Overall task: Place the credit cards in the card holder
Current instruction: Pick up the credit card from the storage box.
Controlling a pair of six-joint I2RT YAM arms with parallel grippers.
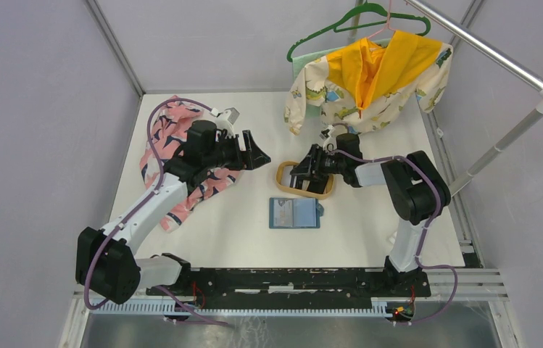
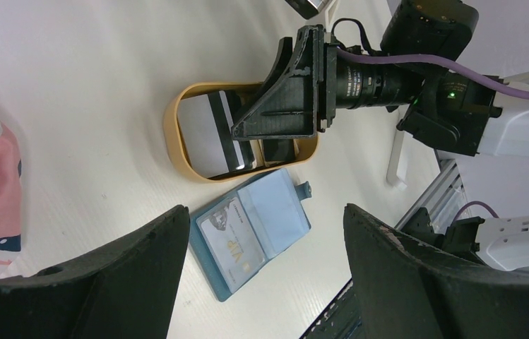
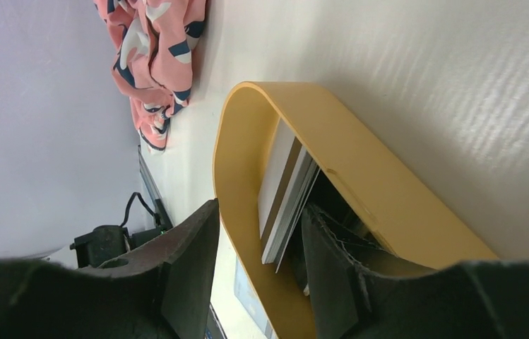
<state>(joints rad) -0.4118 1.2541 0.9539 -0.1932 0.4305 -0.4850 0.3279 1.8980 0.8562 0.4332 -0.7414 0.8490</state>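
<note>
Few grey credit cards (image 2: 205, 131) | teal card holder (image 2: 275, 212) open flat | left fingers (image 2: 106, 282) apart | right fingers (image 3: 176, 275) apart

Top view: bright, even light from overhead. You get only soft, faint shadows beside tray (image 1: 280, 178). White table (image 1: 355, 239) below tray close to washed out. Walls lean at frame edges.

Left wrist view: pale glare on cards (image 2: 205, 127) inside tray. Your left gripper (image 2: 265, 207) below tray is dark, out of focus.

Right wrist view: streaky sheen on table right of tray, tray's inside in shadow. Right gripper (image 3: 260, 212) at tray's lower end is dark, soft. Pink cloth (image 3: 155, 56) above tray is fairly sharp.
</note>
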